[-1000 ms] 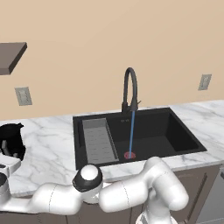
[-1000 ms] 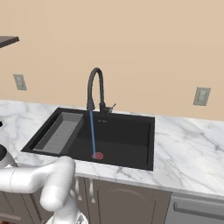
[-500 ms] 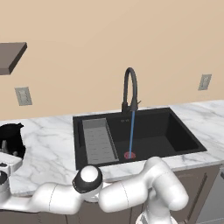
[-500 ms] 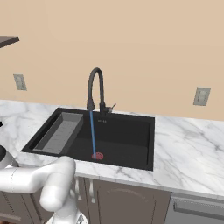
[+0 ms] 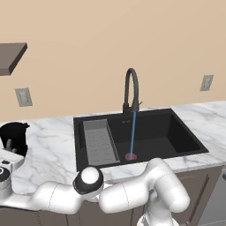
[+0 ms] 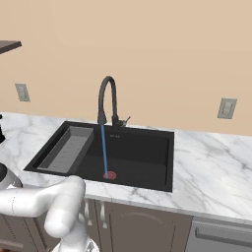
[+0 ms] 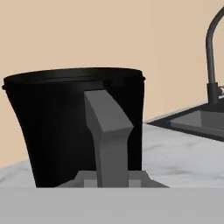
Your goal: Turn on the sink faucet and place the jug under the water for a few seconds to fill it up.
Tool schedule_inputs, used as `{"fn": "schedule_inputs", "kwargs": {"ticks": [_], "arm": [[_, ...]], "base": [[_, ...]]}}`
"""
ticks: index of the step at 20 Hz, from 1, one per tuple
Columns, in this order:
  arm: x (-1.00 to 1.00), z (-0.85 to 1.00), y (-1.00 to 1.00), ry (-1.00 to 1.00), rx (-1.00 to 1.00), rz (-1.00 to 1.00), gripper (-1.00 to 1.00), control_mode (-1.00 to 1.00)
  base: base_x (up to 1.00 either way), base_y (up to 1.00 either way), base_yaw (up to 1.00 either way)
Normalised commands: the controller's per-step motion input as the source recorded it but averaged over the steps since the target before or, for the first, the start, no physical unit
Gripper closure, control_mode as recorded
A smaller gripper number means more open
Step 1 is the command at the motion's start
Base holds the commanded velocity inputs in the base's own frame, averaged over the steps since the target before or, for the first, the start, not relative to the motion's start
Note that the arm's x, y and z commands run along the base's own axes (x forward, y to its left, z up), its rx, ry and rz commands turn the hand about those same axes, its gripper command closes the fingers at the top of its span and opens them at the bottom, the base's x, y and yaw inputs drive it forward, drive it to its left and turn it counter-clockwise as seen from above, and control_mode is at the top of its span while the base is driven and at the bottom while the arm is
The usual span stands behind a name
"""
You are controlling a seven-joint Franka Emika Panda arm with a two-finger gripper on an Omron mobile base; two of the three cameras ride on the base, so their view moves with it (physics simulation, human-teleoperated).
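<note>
Marble bench (image 5: 53, 154) under beige wall, black sink (image 5: 176, 132) set in its middle. Sink faucet (image 5: 131, 90) at rear rim of basin, already running: water (image 5: 133, 134) falls straight to red drain ring (image 5: 130, 156). Jug (image 5: 13, 137) starts to come up off bench near left edge, well apart from sink. End effector (image 7: 107, 186) at jug, closed to narrow gap; handle (image 7: 108, 131) fills hand view centre, held in grip. Step in hand: lift of jug. Next move calls for carry rightward over sink rim, mouth under stream, kept upright.
</note>
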Motion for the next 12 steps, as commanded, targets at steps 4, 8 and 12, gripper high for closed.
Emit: {"fn": "schedule_inputs", "kwargs": {"ticks": [4, 8, 12], "arm": [[0.00, 0.16, -0.30, -0.12, 0.04, 0.00, 1.00, -1.00], [-0.06, 0.47, -0.31, -0.18, 0.00, -0.01, 1.00, -1.00], [-0.02, 0.53, -0.40, -0.13, 0.05, -0.09, 1.00, -1.00]], "base": [[0.00, 0.00, 0.00], [0.00, 0.00, 0.00], [0.00, 0.00, 0.00]]}}
